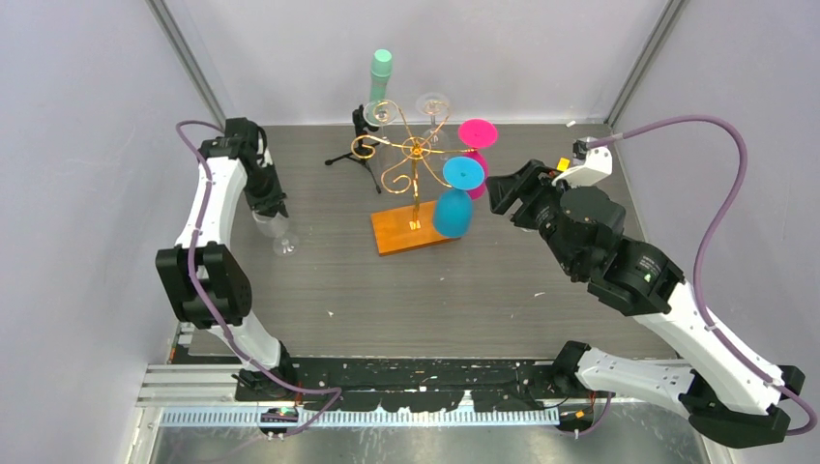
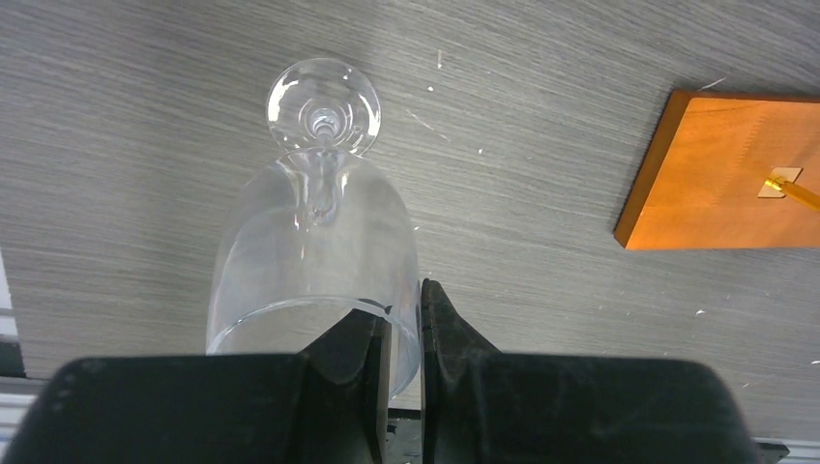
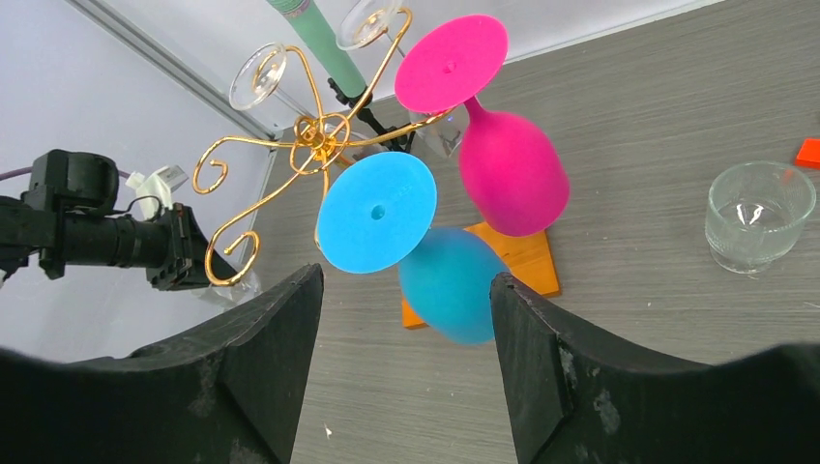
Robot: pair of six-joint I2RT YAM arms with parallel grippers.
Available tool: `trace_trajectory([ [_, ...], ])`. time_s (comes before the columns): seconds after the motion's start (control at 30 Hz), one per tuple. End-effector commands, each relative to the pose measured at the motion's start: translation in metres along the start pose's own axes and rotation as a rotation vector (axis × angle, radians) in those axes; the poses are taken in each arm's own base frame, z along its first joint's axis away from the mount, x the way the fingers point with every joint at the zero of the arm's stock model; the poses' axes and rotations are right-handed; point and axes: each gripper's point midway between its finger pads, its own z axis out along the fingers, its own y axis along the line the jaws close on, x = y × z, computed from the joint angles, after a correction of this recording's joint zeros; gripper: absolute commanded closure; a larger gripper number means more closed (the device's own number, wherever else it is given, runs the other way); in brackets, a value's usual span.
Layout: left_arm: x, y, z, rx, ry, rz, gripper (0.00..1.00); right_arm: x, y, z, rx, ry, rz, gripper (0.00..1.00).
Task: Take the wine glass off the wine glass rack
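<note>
The wine glass rack (image 1: 416, 150) is gold wire on an orange wooden base (image 1: 406, 230) at mid-table. A blue wine glass (image 1: 454, 208) and a pink one (image 1: 476, 135) hang upside down from it, with two clear glasses (image 1: 433, 104) at the back. My left gripper (image 1: 271, 217) is shut on the rim of a clear wine glass (image 2: 314, 242), one finger inside and one outside, foot down close to the table, left of the rack. My right gripper (image 3: 406, 290) is open and empty, just right of the blue glass (image 3: 450, 280).
A small black tripod (image 1: 358, 155) holding a green cylinder (image 1: 380, 72) stands behind the rack. A clear tumbler (image 3: 759, 213) and a small red piece (image 3: 807, 153) sit on the table in the right wrist view. Grey walls close in the table.
</note>
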Motion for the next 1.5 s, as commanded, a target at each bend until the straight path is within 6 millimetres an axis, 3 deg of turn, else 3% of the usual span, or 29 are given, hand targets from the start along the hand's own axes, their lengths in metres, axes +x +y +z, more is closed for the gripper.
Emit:
trace_trajectory([
  [0.0, -0.023, -0.011, 0.0, 0.052, -0.071, 0.001, 1.0, -0.009, -0.001, -0.005, 0.005, -0.031, 0.039, 0.3],
  [0.13, -0.029, -0.012, 0.0, 0.052, -0.083, 0.005, 0.89, -0.006, -0.002, -0.005, 0.001, -0.024, 0.041, 0.3],
  [0.3, -0.038, -0.01, -0.015, 0.035, -0.128, 0.005, 0.65, -0.004, -0.004, -0.005, 0.009, -0.017, 0.039, 0.3],
  [0.53, -0.051, -0.019, -0.068, 0.072, -0.251, 0.016, 0.29, 0.001, -0.009, -0.006, 0.038, 0.006, 0.034, 0.3],
  [0.63, -0.055, -0.025, -0.096, 0.107, -0.32, 0.022, 0.03, 0.006, -0.016, -0.004, 0.072, 0.021, 0.005, 0.26],
  [0.83, -0.056, -0.042, -0.15, 0.22, -0.466, 0.024, 0.0, 0.009, -0.024, 0.018, 0.121, 0.065, 0.0, 0.2],
  [0.93, -0.05, -0.05, -0.171, 0.28, -0.51, 0.014, 0.0, 0.004, -0.016, 0.03, 0.062, 0.105, 0.074, 0.2],
  [1.2, -0.023, -0.07, -0.201, 0.434, -0.519, 0.023, 0.0, -0.008, 0.002, 0.054, -0.06, 0.104, 0.233, 0.21],
  [1.37, 0.003, -0.089, -0.218, 0.586, -0.508, 0.037, 0.0, 0.007, 0.005, 0.069, -0.089, 0.171, 0.306, 0.26],
  [1.47, 0.019, -0.105, -0.23, 0.714, -0.488, 0.049, 0.0, 0.016, 0.008, 0.075, -0.115, 0.207, 0.358, 0.35],
])
